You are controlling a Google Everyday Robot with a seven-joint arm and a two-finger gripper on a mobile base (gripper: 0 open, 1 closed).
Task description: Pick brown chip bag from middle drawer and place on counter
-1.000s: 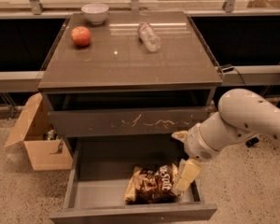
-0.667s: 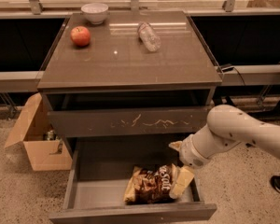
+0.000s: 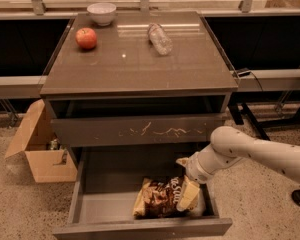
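The brown chip bag [image 3: 157,198] lies flat on the grey floor of the open middle drawer [image 3: 102,206], toward its front right. My gripper [image 3: 185,180] reaches down into the drawer from the right on a white arm. It is open, with one pale finger [image 3: 188,195] over the bag's right end and the other just behind the bag. The bag rests on the drawer floor. The counter [image 3: 135,66] is the glossy top of the cabinet above.
On the counter stand a red apple [image 3: 86,38], a white bowl [image 3: 101,13] and a clear plastic bottle [image 3: 160,38] lying on its side. A shut drawer front with pale scratches [image 3: 140,130] is above the open drawer. An open cardboard box [image 3: 42,151] sits on the floor at the left.
My gripper has moved left and down into the drawer, from beside the bag's right end to straddling it. The bag has not moved.
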